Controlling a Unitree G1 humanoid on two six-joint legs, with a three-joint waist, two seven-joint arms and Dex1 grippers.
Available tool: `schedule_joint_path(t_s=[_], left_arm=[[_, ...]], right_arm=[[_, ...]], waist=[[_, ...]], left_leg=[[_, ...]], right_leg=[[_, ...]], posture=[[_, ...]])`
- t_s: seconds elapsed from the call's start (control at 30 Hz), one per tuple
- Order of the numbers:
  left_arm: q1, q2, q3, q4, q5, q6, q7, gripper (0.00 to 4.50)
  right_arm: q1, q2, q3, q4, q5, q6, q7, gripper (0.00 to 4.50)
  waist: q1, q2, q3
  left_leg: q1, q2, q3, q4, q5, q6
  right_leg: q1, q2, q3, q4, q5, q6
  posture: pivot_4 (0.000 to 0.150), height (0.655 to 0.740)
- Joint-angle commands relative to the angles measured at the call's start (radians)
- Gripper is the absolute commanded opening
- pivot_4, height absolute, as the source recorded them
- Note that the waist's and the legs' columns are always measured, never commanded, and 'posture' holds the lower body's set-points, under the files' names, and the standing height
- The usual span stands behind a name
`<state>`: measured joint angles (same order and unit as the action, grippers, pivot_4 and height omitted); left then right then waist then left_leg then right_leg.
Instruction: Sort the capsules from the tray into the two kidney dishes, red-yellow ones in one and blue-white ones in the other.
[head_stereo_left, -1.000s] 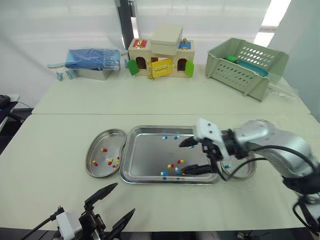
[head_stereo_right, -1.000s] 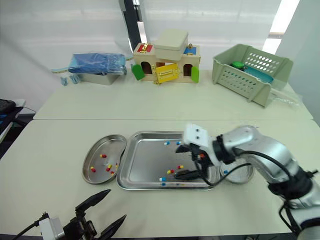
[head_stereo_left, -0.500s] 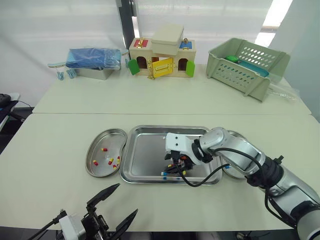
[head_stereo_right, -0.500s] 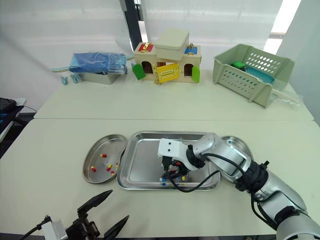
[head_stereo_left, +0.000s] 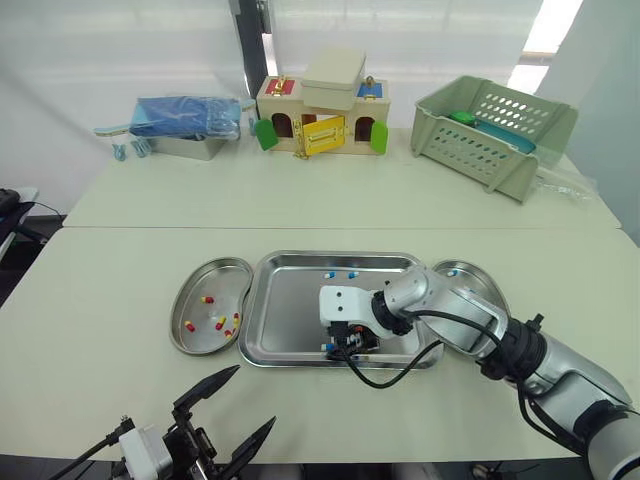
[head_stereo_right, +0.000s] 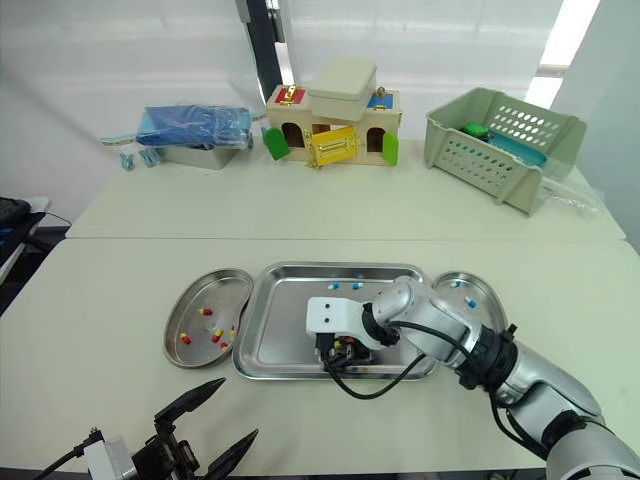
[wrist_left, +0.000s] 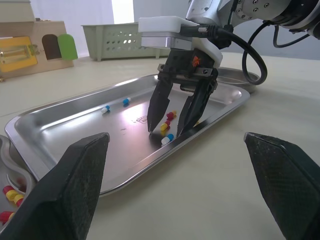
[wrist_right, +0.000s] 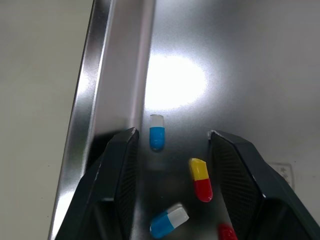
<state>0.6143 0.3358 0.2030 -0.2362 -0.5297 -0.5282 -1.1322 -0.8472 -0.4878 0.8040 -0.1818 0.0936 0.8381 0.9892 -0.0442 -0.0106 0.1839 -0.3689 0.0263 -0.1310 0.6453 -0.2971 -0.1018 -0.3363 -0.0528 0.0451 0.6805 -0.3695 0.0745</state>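
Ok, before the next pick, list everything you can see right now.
tray: one, steel, centre of the near table
left kidney dish: one, steel, beside the tray
red-yellow capsules: about five, in the left kidney dish
right kidney dish: one, steel, beside the tray
blue-white capsules: two, in the right kidney dish
far tray capsules: two, blue-white
near tray capsules: two blue-white, at least one red-yellow, by the near rim
toy house: one, wooden, far table
basket: one, green, far right
blue bag: one, far left
right gripper: open, straddling the near tray capsules
left gripper: open, near table edge
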Motion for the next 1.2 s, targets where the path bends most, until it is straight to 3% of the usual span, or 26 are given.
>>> schedule_joint_path(t_s=[0.03,0.07,0.17,0.4,0.63,0.87,1.07,1.2], left_arm=[[0.011,0.016,-0.003,-0.011,-0.013,-0.007,0.010,4.50],[0.010,0.018,-0.003,-0.012,-0.014,-0.006,0.013,4.50],[0.010,0.023,-0.005,-0.010,-0.016,-0.007,0.018,4.50],[0.010,0.025,-0.004,-0.001,-0.018,-0.009,0.017,4.50],[0.001,0.033,-0.009,-0.009,-0.015,0.003,0.026,4.50],[-0.038,0.074,-0.024,-0.005,-0.034,0.015,-0.011,4.50],[-0.106,0.129,-0.076,-0.002,-0.055,0.033,-0.096,4.50],[-0.172,0.160,-0.128,0.024,-0.079,0.043,-0.185,4.50]], right_arm=[[-0.016,0.012,0.005,0.002,-0.033,-0.022,0.015,2.49],[-0.015,0.013,0.006,0.005,-0.039,-0.025,0.018,2.49],[-0.008,0.016,0.004,0.008,-0.055,-0.032,0.027,1.89],[0.006,0.018,-0.001,0.009,-0.069,-0.036,0.042,0.04],[0.019,0.044,-0.050,0.006,-0.050,-0.046,0.048,0.02],[0.086,-0.017,-0.290,-0.117,0.094,-0.014,0.071,0.02],[0.244,-0.200,-0.530,-0.252,0.206,0.025,0.095,0.02],[0.431,-0.370,-0.763,-0.326,0.277,0.063,0.101,0.02]], waist=[[-0.001,0.000,0.000],[-0.001,0.000,0.000],[-0.001,0.000,0.000],[-0.001,0.000,0.000],[-0.002,0.000,0.000],[0.005,0.000,0.000],[0.014,0.000,0.000],[0.015,0.000,0.000]], left_leg=[[0.000,0.000,0.000,0.000,0.000,0.000],[0.000,0.000,0.000,0.000,0.000,0.000],[0.000,0.000,0.000,0.000,0.000,0.000],[0.000,0.000,0.000,0.000,0.000,0.000],[0.000,0.000,0.000,0.000,0.000,0.000],[-0.001,0.000,0.000,0.000,0.000,0.000],[-0.002,0.000,-0.001,0.000,0.000,0.000],[-0.004,-0.001,-0.001,0.000,0.000,0.000]], right_leg=[[0.000,0.000,0.000,0.000,0.000,0.000],[0.000,0.000,0.000,0.000,0.000,0.000],[0.000,0.000,0.000,0.000,0.000,0.000],[0.000,0.000,0.000,0.000,0.000,0.000],[0.000,0.000,0.000,0.000,0.000,0.000],[0.000,0.000,-0.001,0.000,0.000,0.000],[0.000,0.000,-0.001,-0.001,0.000,0.000],[0.000,0.000,-0.001,-0.001,0.000,0.000]], posture=[[0.150,0.7400],[0.150,0.7400],[0.150,0.7400],[0.150,0.7400],[0.150,0.7400],[0.150,0.7400],[0.150,0.7400],[0.150,0.7400]])
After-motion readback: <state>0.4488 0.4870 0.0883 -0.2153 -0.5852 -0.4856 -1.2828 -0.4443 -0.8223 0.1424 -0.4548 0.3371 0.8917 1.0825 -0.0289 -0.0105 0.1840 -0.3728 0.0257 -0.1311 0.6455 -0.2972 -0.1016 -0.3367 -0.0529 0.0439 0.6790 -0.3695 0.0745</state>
